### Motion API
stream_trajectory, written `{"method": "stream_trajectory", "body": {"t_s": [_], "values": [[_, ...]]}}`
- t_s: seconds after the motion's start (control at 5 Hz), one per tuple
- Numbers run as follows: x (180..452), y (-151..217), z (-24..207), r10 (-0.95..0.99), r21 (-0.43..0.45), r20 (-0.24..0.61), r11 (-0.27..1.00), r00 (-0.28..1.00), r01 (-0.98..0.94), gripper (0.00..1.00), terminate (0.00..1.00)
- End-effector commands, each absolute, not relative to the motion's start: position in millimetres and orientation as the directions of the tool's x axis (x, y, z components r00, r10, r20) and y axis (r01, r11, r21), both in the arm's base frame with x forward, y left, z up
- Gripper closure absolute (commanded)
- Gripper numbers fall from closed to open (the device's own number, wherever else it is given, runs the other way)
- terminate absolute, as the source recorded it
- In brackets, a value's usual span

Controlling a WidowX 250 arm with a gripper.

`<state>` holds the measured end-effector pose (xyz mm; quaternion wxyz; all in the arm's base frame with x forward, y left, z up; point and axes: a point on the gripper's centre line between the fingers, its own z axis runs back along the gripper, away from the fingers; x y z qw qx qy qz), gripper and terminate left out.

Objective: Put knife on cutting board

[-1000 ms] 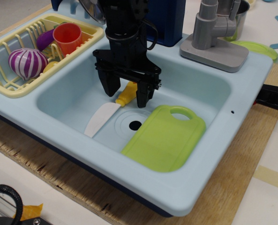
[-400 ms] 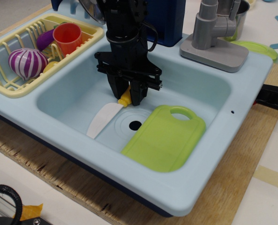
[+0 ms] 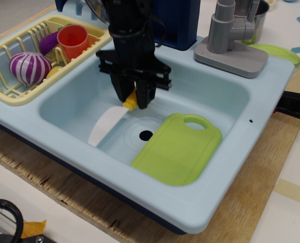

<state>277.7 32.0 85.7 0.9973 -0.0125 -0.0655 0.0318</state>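
Observation:
The knife point(image 3: 105, 124) has a yellow handle and a white blade. My black gripper point(image 3: 133, 100) is shut on the yellow handle and holds the knife tilted, blade pointing down-left, a little above the floor of the light-blue sink point(image 3: 79, 104). The lime-green cutting board point(image 3: 177, 149) lies in the right part of the sink, leaning on its front wall, with its handle hole at the far end. The gripper is to the left of the board and apart from it.
A yellow dish rack point(image 3: 8, 86) at the left holds an orange cup point(image 3: 73, 40) and a purple striped ball point(image 3: 28, 68). A grey faucet point(image 3: 230, 35) stands at the back right. The sink drain point(image 3: 146, 135) lies below the gripper.
The gripper closed on the knife's yellow handle and has lifted it slightly up and left; the blade has come off the sink floor.

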Motion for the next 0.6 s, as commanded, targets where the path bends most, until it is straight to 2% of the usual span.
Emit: {"method": "stream_trajectory", "body": {"t_s": [0.0, 0.4], "values": [[282, 14, 118, 0.061, -0.037, 0.204, 0.998, 0.977, -0.054, 0.00, 0.00], [278, -26, 115, 0.082, -0.099, 0.175, 0.993, 0.981, -0.066, 0.00, 0.00]]}}
